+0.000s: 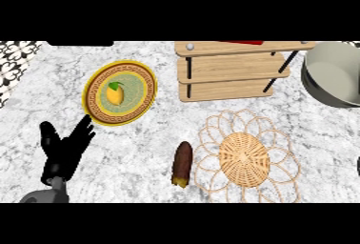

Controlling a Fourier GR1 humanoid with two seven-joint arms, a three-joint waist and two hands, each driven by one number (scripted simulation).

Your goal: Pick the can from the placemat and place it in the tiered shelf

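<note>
The woven wicker placemat (245,157) lies at the lower right with nothing on it. The wooden tiered shelf (232,71) stands at the back, right of centre. On its top tier a red object (240,42) shows, mostly cut off by the view's upper edge; I cannot tell whether it is the can. My left hand (62,151) rests open at the lower left, fingers up, holding nothing. At the right edge only a dark sliver (358,166) shows, possibly my right hand.
A yellow patterned plate (138,102) holding a lemon (115,94) sits left of the shelf. A brown elongated vegetable (182,163) lies just left of the placemat. A grey pot (336,71) stands at the far right. A patterned tile strip runs along the left edge.
</note>
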